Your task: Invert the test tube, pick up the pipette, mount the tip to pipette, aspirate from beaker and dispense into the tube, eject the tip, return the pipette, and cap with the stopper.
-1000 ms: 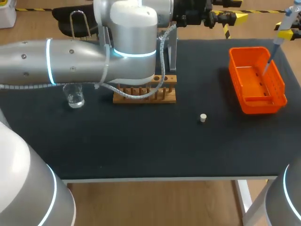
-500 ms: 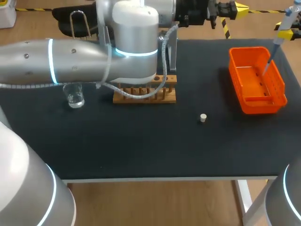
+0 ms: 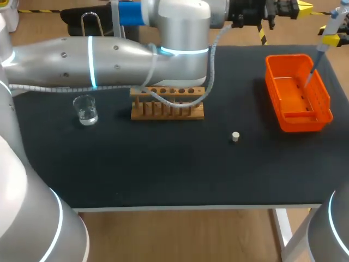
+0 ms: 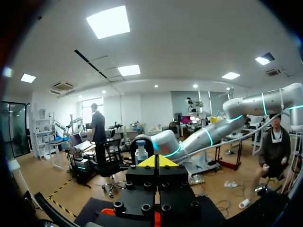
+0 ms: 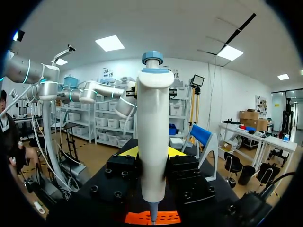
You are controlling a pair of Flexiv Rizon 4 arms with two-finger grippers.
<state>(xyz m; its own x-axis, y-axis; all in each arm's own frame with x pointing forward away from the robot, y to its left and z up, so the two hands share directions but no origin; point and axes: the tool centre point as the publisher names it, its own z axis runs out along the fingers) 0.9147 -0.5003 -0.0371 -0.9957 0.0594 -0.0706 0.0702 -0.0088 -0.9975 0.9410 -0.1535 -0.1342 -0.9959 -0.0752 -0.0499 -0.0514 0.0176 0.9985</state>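
Beaker [image 3: 85, 111]: a little clear liquid; stands left of the wooden rack [image 3: 167, 103].
Orange bin [image 3: 297, 93]: near the counter's [image 3: 163, 169] right edge; pipette [image 5: 152, 118] tip hangs over it.
Stopper [image 3: 235, 136]: alone on open counter between rack and bin.
Right hand [image 5: 151, 153]: clenched on the upright pipette.
Left hand [image 4: 156, 161]: fingertips pressed together, by the far edge, well apart from the stopper.

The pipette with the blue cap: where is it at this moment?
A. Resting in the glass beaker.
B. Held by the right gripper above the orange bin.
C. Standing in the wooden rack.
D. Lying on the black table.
B: the pipette stands upright, clamped in the right gripper, and the head view shows its tip over the orange bin.
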